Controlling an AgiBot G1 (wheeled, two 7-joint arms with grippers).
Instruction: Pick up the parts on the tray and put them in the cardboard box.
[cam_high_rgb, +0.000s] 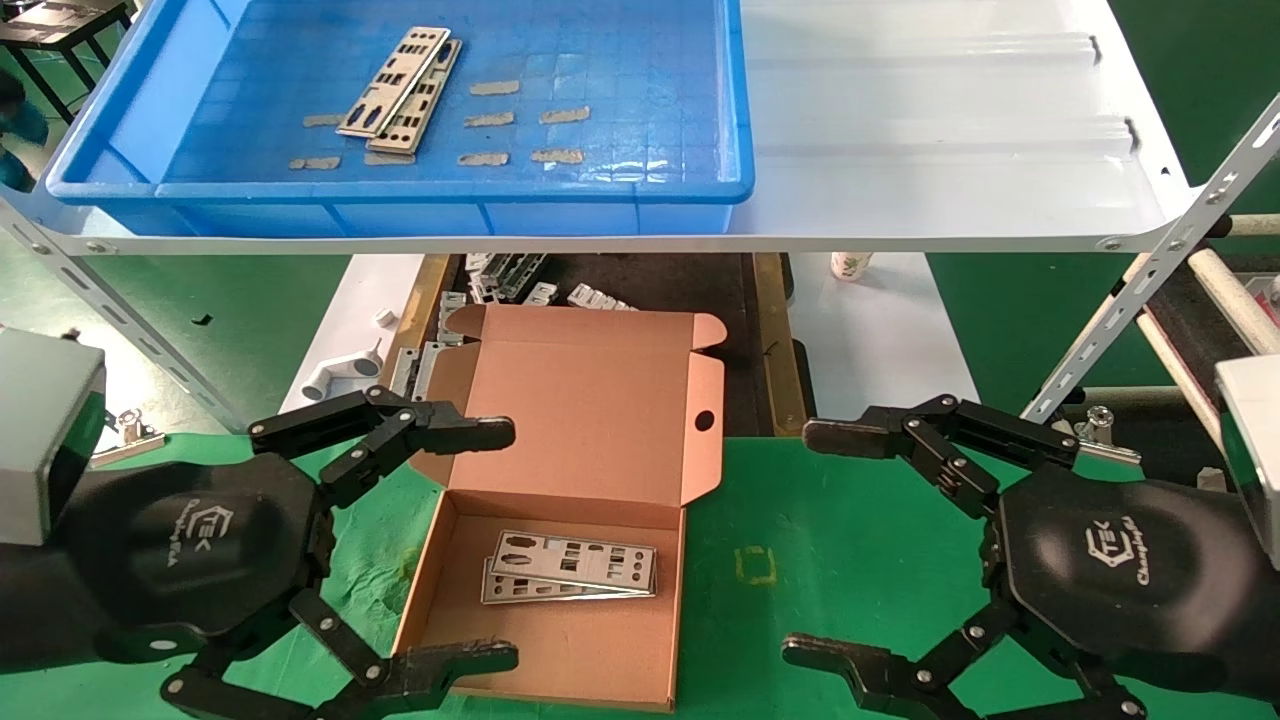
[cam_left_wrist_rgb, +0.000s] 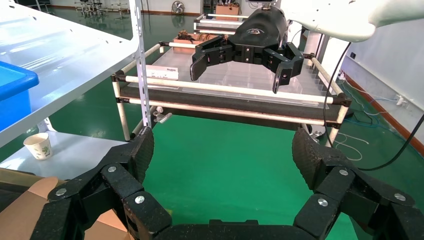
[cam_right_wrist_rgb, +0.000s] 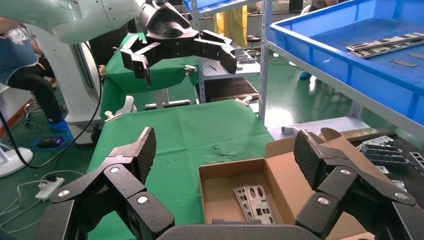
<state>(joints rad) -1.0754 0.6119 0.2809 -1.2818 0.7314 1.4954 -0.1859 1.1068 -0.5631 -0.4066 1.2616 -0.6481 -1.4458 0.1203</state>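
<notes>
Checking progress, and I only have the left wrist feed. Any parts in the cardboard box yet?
Observer: Yes, two parts lie overlapped on the floor of the cardboard box, lid open.
Operator: Anything left on the tray?
Observer: Two more parts lie overlapped in the left half of the tray.
Operator: Where is my left hand relative to the box?
Observer: The left hand is open and empty at the box's left side, fingertips over its left edge in the head view. The right hand is open over the green mat on the box's right.
</notes>
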